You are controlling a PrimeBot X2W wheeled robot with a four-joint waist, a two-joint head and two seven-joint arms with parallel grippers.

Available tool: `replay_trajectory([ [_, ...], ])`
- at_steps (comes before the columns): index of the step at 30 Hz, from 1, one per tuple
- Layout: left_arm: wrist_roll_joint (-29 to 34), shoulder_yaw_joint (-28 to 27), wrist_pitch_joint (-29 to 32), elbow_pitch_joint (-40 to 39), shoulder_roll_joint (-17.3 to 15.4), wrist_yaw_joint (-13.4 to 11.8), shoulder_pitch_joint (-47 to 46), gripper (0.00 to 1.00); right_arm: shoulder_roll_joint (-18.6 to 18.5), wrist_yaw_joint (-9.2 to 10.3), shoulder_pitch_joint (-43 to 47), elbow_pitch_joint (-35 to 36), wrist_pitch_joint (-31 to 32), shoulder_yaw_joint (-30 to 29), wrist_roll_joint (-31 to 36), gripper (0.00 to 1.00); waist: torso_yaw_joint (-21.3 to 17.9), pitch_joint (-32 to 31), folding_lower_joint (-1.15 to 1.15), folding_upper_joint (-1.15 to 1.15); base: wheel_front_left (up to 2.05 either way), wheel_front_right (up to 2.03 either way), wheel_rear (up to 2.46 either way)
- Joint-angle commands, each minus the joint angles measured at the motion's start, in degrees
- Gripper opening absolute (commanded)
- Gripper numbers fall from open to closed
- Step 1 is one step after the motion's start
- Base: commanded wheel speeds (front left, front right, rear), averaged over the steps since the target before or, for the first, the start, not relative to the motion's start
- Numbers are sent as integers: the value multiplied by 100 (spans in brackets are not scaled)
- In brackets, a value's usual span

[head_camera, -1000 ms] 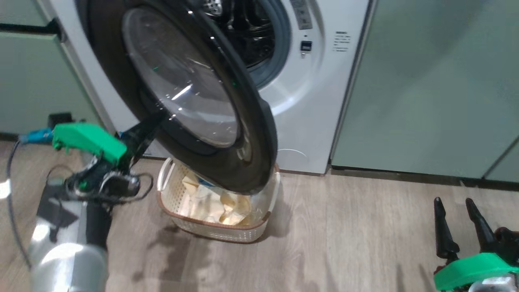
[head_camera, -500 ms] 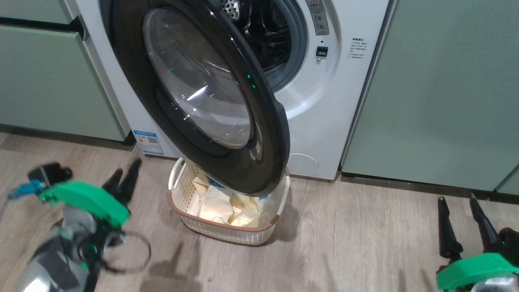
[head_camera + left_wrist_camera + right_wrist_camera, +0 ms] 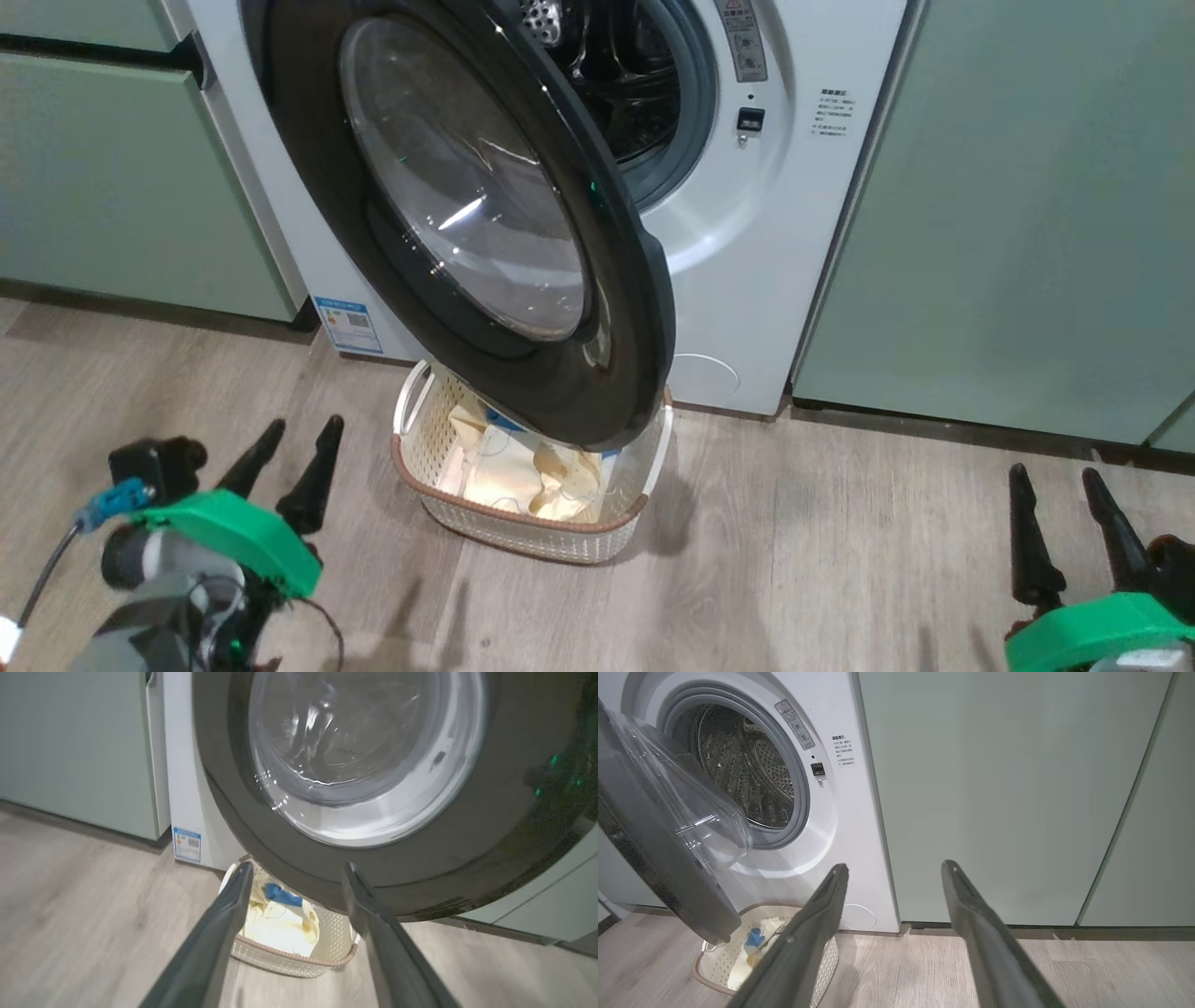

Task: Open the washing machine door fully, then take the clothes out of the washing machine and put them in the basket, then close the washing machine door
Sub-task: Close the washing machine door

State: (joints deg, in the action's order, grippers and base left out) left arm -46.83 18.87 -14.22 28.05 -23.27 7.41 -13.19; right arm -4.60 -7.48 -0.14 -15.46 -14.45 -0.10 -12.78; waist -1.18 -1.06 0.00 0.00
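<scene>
The clothes (image 3: 523, 471) lie in the basket (image 3: 523, 543); my left gripper (image 3: 304, 426), lower left, hangs released and empty, so I should push the door (image 3: 644, 308) squarely shut by its rim.

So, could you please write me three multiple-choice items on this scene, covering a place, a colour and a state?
1. Where does the small cream perforated plastic basket stand?
A. on the wooden floor before the big white washing machine, below its round black-ringed glass door
B. on top of that machine
C. inside that machine

2. What colour is the patch on the pale cream cloth garments in the basket?
A. red
B. green
C. blue

3. How does the door stand?
A. shut tight
B. swung open
C. lying on the floor

Answers:
1 A, its base rests on the boards under the door's lower edge.
2 C, a bright blue patch shows among the cream cloth.
3 B, the drum mouth is uncovered.
</scene>
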Motion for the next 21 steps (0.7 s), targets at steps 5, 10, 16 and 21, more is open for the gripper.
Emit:
replay_trajectory([
  [5, 1090, -885, -75, -478, -13, 7, -75, 100, -19, -1, -136, 205, -55, 89, 10, 100, -15, 25, 0, 0, 0, 0, 0],
  [10, 1923, -1352, -76, -755, 336, 7, 235, 100, 4, -1, -130, 217, -55, 96, 9, 100, -36, 42, 0, 0, 0, 0, 0],
  [16, 2307, -1692, -77, -944, 649, 7, 492, 100, 37, -1, -103, 211, -55, 101, 2, 100, -37, 33, 0, 0, 0, 0, 0],
  [21, 2444, -1840, -77, -963, 737, 7, 555, 100, 63, -1, -80, 200, -55, 136, -8, 100, -46, 7, 0, 0, 0, 0, 0],
])
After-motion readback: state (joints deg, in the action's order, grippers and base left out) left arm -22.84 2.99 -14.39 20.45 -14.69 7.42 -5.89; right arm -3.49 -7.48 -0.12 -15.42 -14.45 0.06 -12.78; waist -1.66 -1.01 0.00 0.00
